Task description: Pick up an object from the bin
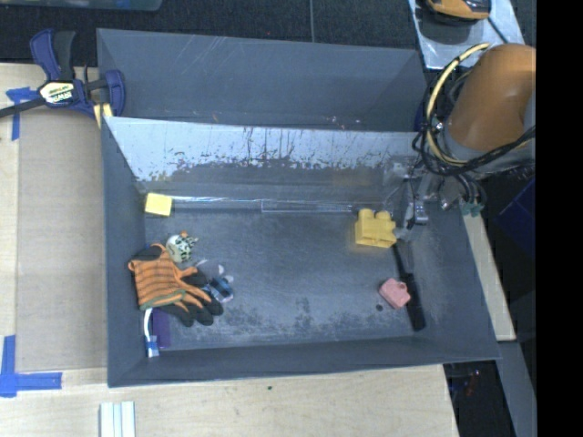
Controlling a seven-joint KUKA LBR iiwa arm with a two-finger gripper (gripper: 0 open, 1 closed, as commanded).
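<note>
Camera view: the gripper hangs at the right side of the bin, and whether it is wide or narrow cannot be told. A yellow block lies just beside it, to the left and slightly lower. A pink piece sits nearer the front wall.

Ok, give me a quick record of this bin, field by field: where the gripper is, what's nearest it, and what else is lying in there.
gripper: low at the right side of the bin, near the back wall
nearest thing: yellow block, just left of the gripper; contact cannot be told
front right: pink lump lying against a black stick
back left: small yellow cube, alone
front left: orange striped soft thing in a small heap of oddments
grasp: cannot tell
</note>
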